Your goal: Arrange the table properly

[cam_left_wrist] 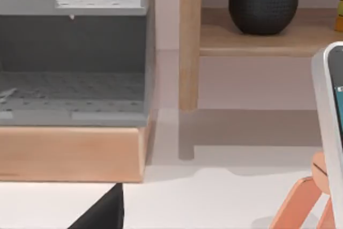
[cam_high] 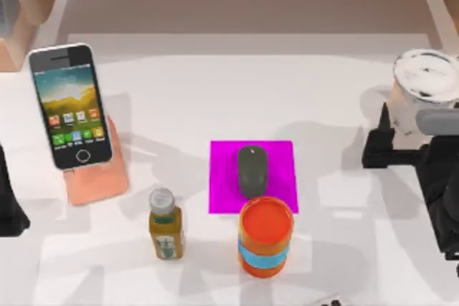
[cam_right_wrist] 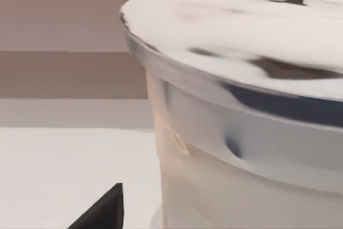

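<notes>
The table [cam_high: 215,91], a plain white top, fills almost the whole top view. At the left edge of the frame, in the lower half, a dark piece of the left arm [cam_high: 8,202] is parked; its claw cannot be judged, whether open or closed. Right of it, in the upper left, a smartphone [cam_high: 70,105] leans on an orange stand [cam_high: 97,177]. Lower and toward the middle a small juice bottle [cam_high: 166,223] stands upright. In the centre a magenta mat [cam_high: 276,166] lies flat with a dark grey mouse [cam_high: 252,170] on it. Just below, an orange cup with a blue band [cam_high: 265,238] stands at the mat's lower edge. At the upper right edge stands a white tub with a grey rim [cam_high: 424,91], and the right gripper [cam_high: 391,150] is just beside it, on its lower left. In the right wrist view the tub [cam_right_wrist: 241,132] is very close. How wide this claw is open cannot be told, and it does not seem to hold anything.

The step in hand is probably to take the tub. To do it well, the right arm should go in level, put one finger on each side of the wall under the rim, close gently, and lift straight so the tub does not tip.
</notes>
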Robot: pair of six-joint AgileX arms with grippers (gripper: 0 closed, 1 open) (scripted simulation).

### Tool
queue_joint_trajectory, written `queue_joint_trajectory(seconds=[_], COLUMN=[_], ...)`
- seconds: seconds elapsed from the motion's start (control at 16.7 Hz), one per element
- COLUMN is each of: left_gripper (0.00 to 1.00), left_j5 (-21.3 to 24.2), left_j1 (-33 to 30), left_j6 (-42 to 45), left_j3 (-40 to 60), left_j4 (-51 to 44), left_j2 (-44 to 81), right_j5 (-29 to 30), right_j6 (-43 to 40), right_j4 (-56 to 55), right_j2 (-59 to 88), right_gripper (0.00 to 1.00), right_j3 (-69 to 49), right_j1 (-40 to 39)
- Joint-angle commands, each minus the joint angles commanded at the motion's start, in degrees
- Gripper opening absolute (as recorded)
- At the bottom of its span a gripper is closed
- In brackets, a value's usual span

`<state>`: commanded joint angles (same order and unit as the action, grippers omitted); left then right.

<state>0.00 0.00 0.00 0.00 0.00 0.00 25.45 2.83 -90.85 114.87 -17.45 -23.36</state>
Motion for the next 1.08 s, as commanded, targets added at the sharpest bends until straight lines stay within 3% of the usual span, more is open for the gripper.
queue_joint_trajectory(seconds=[0.48, 1.08], left_gripper=[1.00, 1.00], left_j5=[0.0, 0.0], left_j1=[0.0, 0.0], left_j6=[0.0, 0.0], left_j3=[0.0, 0.0], left_j4=[0.0, 0.0], left_j2=[0.0, 0.0], right_j5=[-2.0, -2.0], right_j6=[-0.3, -0.3], right_j4=[2.5, 2.5], right_j2=[2.0, 2.0], right_gripper=[1.00, 0.25], right_j3=[-4.7, -4.7], right_j1=[2.0, 2.0])
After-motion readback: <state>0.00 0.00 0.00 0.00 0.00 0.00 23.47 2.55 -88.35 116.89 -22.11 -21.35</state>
